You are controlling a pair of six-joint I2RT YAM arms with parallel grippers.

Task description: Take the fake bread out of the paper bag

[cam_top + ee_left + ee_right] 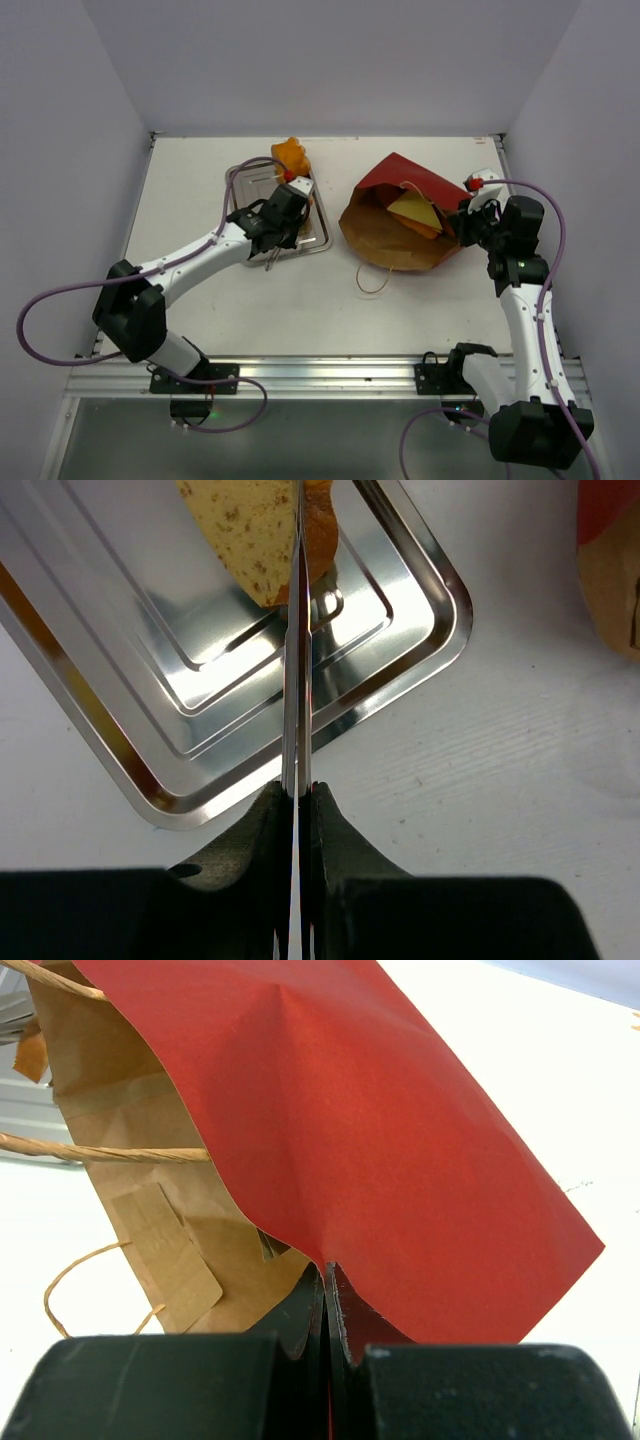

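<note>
The paper bag [400, 180], red outside and brown inside, lies on its side with its mouth towards the near left. A pale yellow bread wedge [411, 208] shows inside the mouth. My right gripper [466, 224] is shut on the bag's red wall [380, 1140], with the fingertips pinching the paper [327, 1272]. An orange-brown bun [291, 154] sits at the far edge of the silver tray [243, 188]. My left gripper [283, 212] is over the tray, shut on thin metal tongs [298, 680]. The tongs reach a speckled bread slice [245, 530] on the tray [400, 630].
A thin loop handle [374, 281] of the bag lies on the table in front of it. More handles [100, 1152] show in the right wrist view. White walls enclose the table on the left, back and right.
</note>
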